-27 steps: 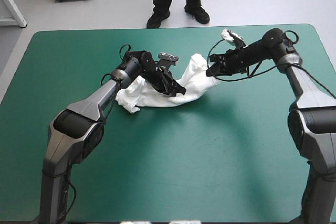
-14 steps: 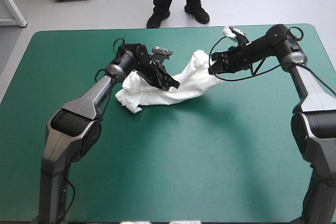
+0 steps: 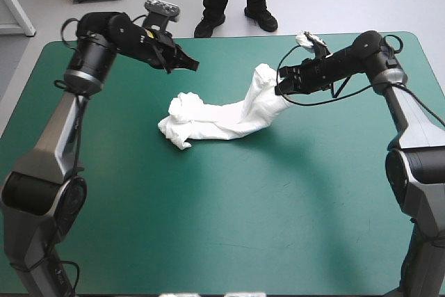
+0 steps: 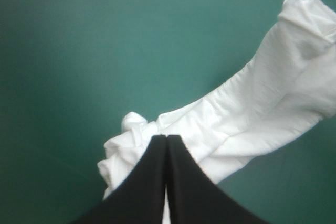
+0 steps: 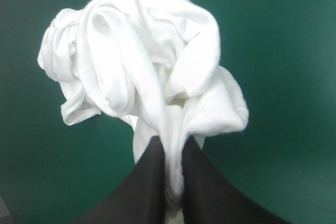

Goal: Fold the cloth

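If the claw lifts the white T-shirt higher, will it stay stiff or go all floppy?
Probably floppy: the T-shirt sags from the right claw down to the teal-green cover in soft folds. Likely light too: one small pinch holds that end up.

The left fingers (image 3: 186, 65) have risen off the T-shirt (image 3: 222, 119).

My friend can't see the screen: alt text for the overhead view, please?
A crumpled white T-shirt lies on a teal-green table; the right gripper holds one end raised, while the left gripper hangs shut, clear of it.
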`<action>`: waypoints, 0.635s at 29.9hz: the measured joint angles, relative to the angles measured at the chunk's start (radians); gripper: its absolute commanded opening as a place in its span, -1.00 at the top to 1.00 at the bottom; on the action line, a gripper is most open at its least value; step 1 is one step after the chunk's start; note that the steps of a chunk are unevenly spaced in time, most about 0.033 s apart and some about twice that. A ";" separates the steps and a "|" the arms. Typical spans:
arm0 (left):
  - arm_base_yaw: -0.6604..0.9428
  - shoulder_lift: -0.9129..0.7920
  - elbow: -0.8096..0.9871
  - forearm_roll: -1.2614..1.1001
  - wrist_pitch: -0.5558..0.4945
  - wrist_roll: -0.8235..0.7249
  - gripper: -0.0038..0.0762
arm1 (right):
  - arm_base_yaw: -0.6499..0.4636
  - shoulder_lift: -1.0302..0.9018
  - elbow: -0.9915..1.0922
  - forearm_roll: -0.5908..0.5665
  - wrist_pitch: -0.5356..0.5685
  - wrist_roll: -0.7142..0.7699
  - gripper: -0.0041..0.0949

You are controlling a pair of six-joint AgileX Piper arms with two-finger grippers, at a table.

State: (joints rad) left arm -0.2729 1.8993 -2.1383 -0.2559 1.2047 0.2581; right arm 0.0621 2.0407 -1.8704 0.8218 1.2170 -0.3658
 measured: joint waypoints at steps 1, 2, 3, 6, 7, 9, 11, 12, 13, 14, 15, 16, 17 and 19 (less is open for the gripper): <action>0.008 -0.027 -0.001 0.004 0.008 0.000 0.93 | 0.009 0.000 -0.005 0.003 -0.007 0.000 0.93; 0.018 -0.054 -0.002 0.012 0.018 0.000 0.93 | 0.018 0.000 -0.010 0.010 -0.014 0.000 0.93; 0.027 -0.080 -0.003 0.023 0.030 0.000 0.93 | 0.036 0.000 -0.020 0.014 -0.025 0.000 0.93; 0.038 -0.147 -0.004 0.073 0.044 0.000 0.93 | 0.093 0.000 -0.045 0.023 -0.047 0.001 0.93; 0.039 -0.165 -0.004 0.088 0.044 0.000 0.93 | 0.111 0.000 -0.050 0.025 -0.060 0.001 0.93; 0.039 -0.205 -0.005 0.106 0.044 -0.007 0.93 | 0.157 0.000 -0.056 0.028 -0.093 0.002 0.93; 0.039 -0.240 -0.006 0.118 0.044 -0.015 0.93 | 0.200 0.000 -0.057 0.028 -0.125 0.003 0.93; 0.039 -0.257 -0.006 0.120 0.044 -0.015 0.93 | 0.220 0.000 -0.057 0.028 -0.141 0.003 0.93; 0.039 -0.268 -0.006 0.121 0.044 -0.017 0.93 | 0.235 0.001 -0.057 0.029 -0.155 0.003 0.93; 0.039 -0.285 -0.006 0.121 0.044 -0.018 0.93 | 0.257 0.004 -0.057 0.029 -0.174 0.003 0.93; 0.039 -0.294 -0.006 0.121 0.044 -0.020 0.93 | 0.270 0.009 -0.058 0.030 -0.185 0.003 0.93; 0.039 -0.303 -0.006 0.121 0.044 -0.020 0.93 | 0.283 0.016 -0.061 0.034 -0.193 0.003 0.93; 0.039 -0.313 -0.006 0.121 0.044 -0.022 0.93 | 0.298 0.028 -0.067 0.038 -0.202 0.003 0.93; 0.039 -0.325 -0.007 0.124 0.044 -0.022 0.93 | 0.328 0.054 -0.079 0.052 -0.218 0.003 0.93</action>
State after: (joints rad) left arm -0.2343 1.5745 -2.1451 -0.1316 1.2491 0.2362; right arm 0.3905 2.0950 -1.9496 0.8739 0.9987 -0.3626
